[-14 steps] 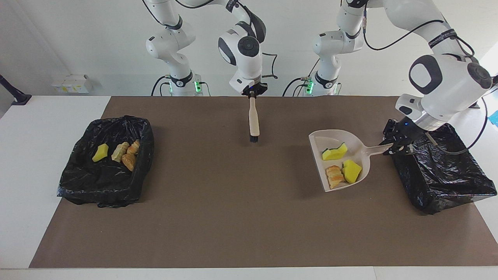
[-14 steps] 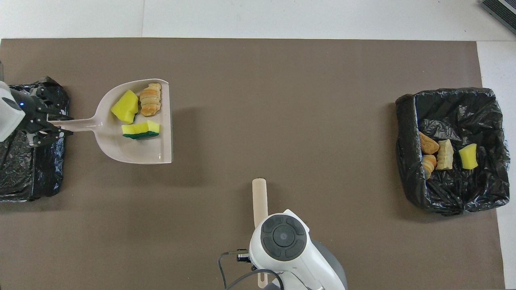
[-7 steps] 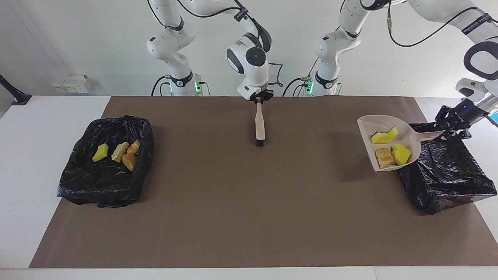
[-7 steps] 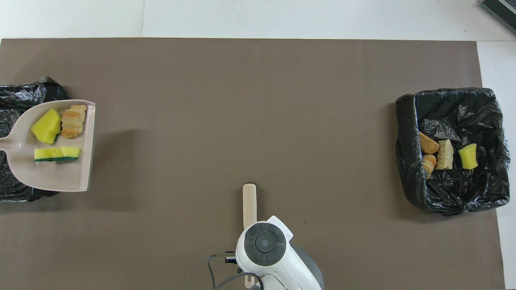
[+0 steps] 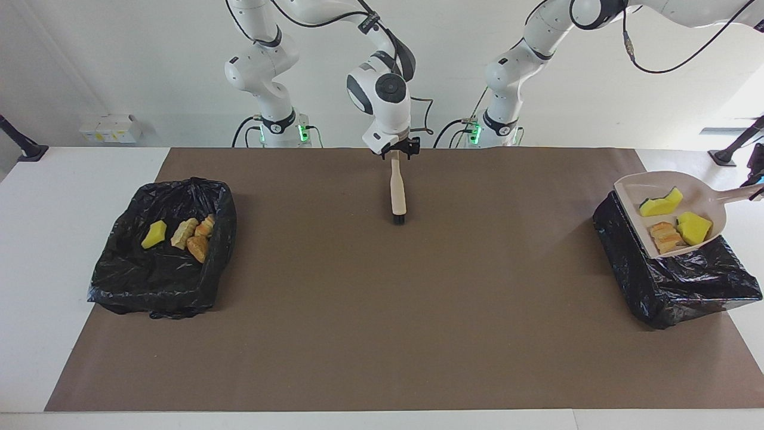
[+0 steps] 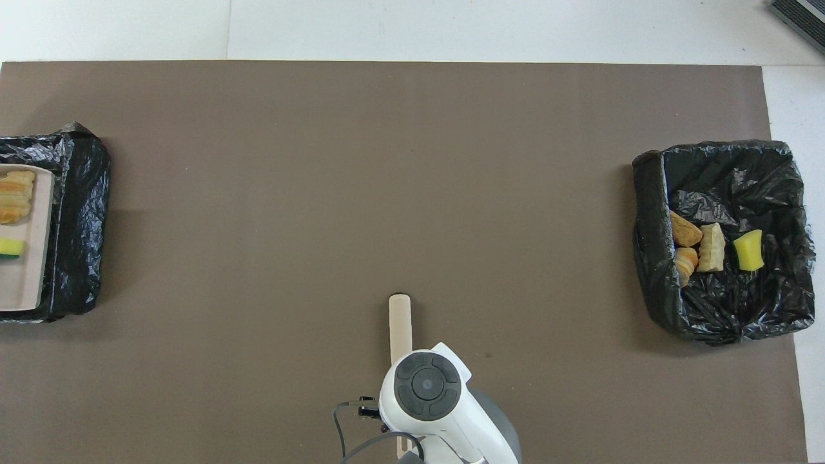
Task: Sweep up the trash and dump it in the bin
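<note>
A beige dustpan (image 5: 710, 200) hangs level over the black-lined bin (image 5: 668, 286) at the left arm's end. It carries trash: two yellow sponge chunks (image 5: 661, 205) and a striped bread piece (image 5: 665, 237). Its handle runs to the view's edge, where my left gripper (image 5: 759, 184) is shut on it, mostly out of view. In the overhead view only the dustpan's rim (image 6: 29, 283), the bread (image 6: 13, 196) and one sponge (image 6: 9, 247) show over that bin (image 6: 80, 212). The right gripper (image 5: 397, 150) is at the handle end of the brush (image 5: 397, 191), whose bristles rest on the mat.
A second black-lined bin (image 5: 161, 280) stands at the right arm's end and holds several scraps: a yellow sponge (image 5: 154, 234) and bread pieces (image 5: 198, 248). The brown mat (image 5: 382, 334) covers the table. In the overhead view the right arm's wrist (image 6: 425, 386) covers its gripper.
The left arm lifted the loaded dustpan off the mat and carried it over the bin at its end. The right arm drew the brush slightly toward the left arm's end.
</note>
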`<state>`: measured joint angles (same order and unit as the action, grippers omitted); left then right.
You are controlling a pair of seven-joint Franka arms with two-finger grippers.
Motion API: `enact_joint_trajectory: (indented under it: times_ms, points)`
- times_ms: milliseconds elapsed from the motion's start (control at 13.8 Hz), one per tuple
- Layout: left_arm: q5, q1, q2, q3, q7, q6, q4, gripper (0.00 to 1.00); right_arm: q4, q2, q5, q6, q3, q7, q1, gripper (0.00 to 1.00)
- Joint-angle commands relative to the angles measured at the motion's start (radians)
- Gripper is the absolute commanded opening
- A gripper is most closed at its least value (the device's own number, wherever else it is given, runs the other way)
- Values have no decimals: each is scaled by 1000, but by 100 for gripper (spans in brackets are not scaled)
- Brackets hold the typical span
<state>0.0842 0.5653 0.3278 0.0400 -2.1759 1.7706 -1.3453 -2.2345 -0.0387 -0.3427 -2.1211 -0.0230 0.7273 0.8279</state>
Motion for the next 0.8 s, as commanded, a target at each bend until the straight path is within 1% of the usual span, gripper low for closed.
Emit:
enact_joint_trajectory:
  times_ms: [0, 73, 145, 218, 291, 363, 436, 508, 581, 654, 726]
  points:
    - [182, -39, 19, 8, 33, 91, 40, 0, 90, 11, 5, 96, 5, -6, -80, 100]
    - [253, -54, 13, 6, 95, 123, 20, 0, 142, 3, 40, 125, 3, -41, -128, 100]
    - [332, -74, -4, 8, 167, 142, -20, 0, 176, 6, 71, 144, 2, -64, -165, 100]
    - [386, -97, -30, 8, 256, 145, -67, 0, 200, 16, 95, 176, 3, -84, -193, 100]
    - [455, -128, -59, 8, 363, 156, -124, 0, 251, 16, 126, 222, 5, -129, -223, 100]
    - [542, -158, -84, 9, 428, 170, -170, 0, 298, 13, 166, 292, 3, -175, -260, 100]
    - [596, -179, -104, 9, 448, 176, -202, 0, 329, 14, 210, 338, 5, -213, -300, 100]
    - [639, -194, -105, 8, 452, 173, -206, 0, 358, 22, 249, 361, 5, -268, -346, 100]
    - [716, -214, -107, 8, 452, 170, -204, 0, 406, 34, 261, 419, 6, -351, -407, 100]
    - [792, -231, -110, 8, 452, 165, -204, 0, 445, 39, 263, 438, 9, -424, -477, 100]
    - [840, -235, -121, 8, 452, 171, -204, 0, 491, 37, 264, 449, 9, -483, -545, 100]
